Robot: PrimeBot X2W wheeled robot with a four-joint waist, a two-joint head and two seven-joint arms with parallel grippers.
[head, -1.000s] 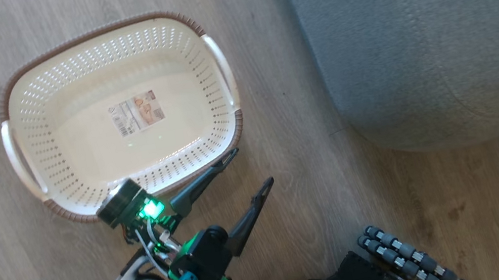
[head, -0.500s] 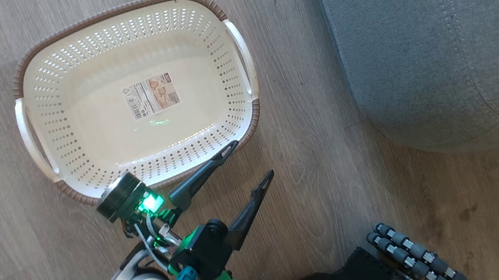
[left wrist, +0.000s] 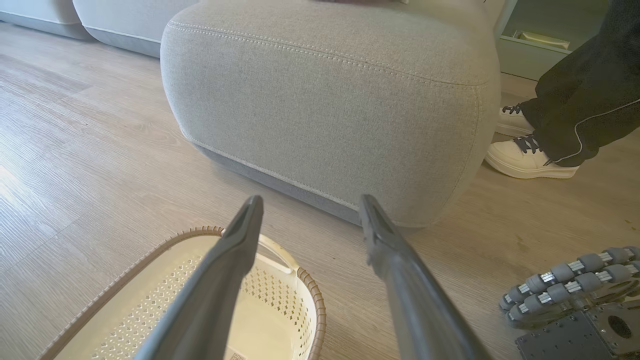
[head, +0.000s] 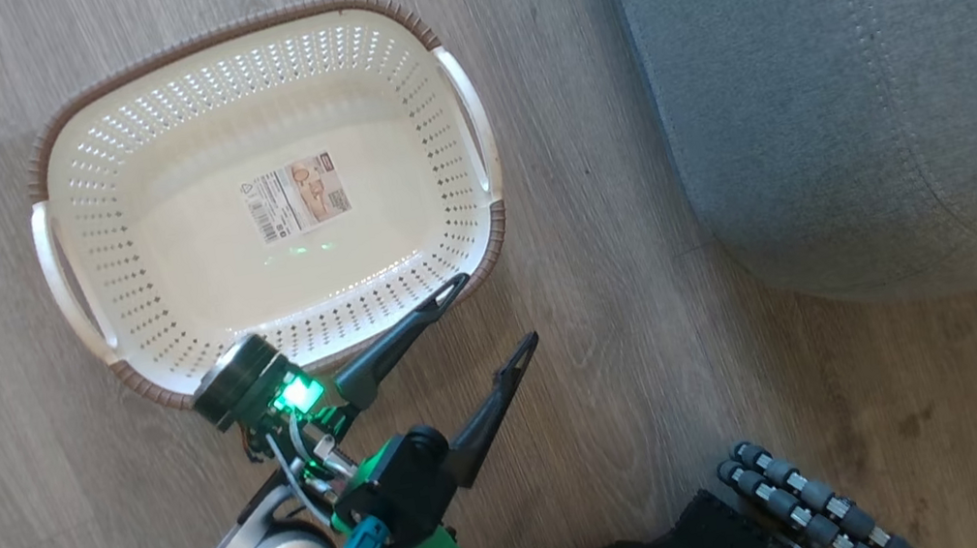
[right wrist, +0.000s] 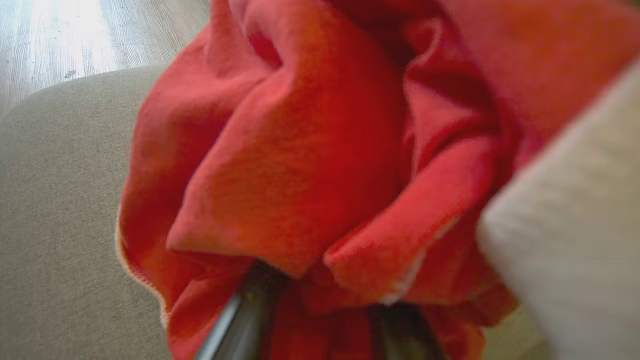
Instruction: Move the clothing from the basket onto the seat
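Evidently placing step: basket (head: 135,144) bare inside but for label sticker (head: 297,196). Clothing (right wrist: 300,150) bunched red over right gripper (right wrist: 317,320), grey seat (right wrist: 60,210) right behind it (resting there or not, unclear). Fingertips buried in cloth, so cannot tell how wide jaws stand or whether they pinch. Left gripper (head: 495,310) spread wide, holding nothing, hovering by basket's near rim. Next move, likely: settle shirt on cushion, part fingers fully, pull out without dragging fabric off.

— Location type?
— Home living room. Evidence: wood-plank floor (head: 612,313); grey upholstered seat (left wrist: 325,100); further sofa units (left wrist: 125,20), far left; laundry basket (head: 250,67); person's shoe (left wrist: 525,162), right.
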